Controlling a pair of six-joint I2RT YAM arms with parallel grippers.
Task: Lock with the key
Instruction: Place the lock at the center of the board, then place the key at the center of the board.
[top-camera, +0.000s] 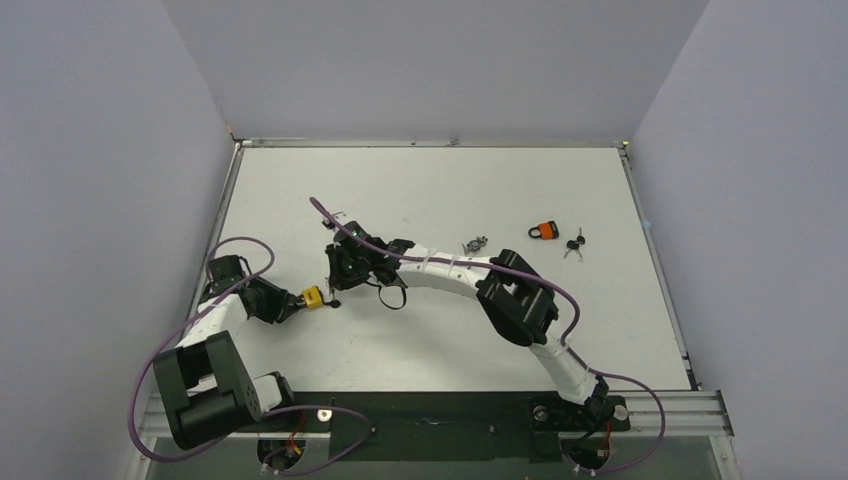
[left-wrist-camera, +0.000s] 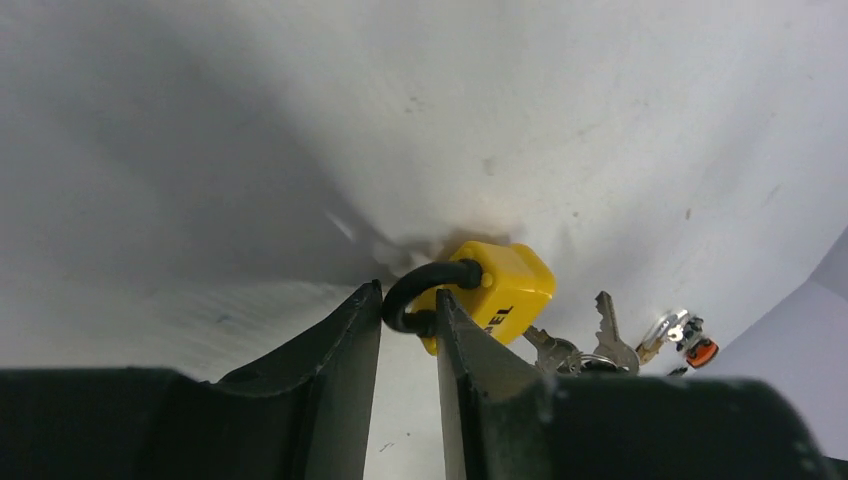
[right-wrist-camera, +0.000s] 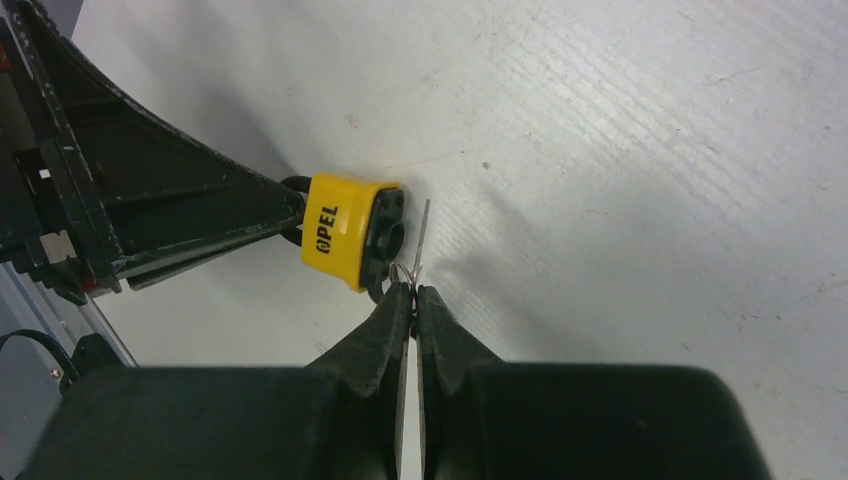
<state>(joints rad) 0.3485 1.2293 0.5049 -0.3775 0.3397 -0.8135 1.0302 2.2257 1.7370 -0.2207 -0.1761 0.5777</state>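
Observation:
A yellow padlock (top-camera: 312, 297) with a black shackle (left-wrist-camera: 425, 290) lies at the table's left middle. My left gripper (top-camera: 298, 300) is shut on the shackle, whose loop sits between the fingers in the left wrist view (left-wrist-camera: 410, 300). My right gripper (top-camera: 335, 297) is shut on a key's head, right beside the padlock's black keyhole end (right-wrist-camera: 386, 235). In the right wrist view (right-wrist-camera: 412, 290) the thin key blade (right-wrist-camera: 425, 225) and its wire ring (right-wrist-camera: 403, 270) stand just right of the keyhole. Two silver keys (left-wrist-camera: 610, 342) show beside the padlock body (left-wrist-camera: 505, 290).
An orange padlock (top-camera: 544, 231) and a small bunch of keys (top-camera: 575, 243) lie at the right middle of the table. A small silver metal item (top-camera: 474, 244) lies left of them. The right arm's forearm (top-camera: 450, 272) stretches across the middle.

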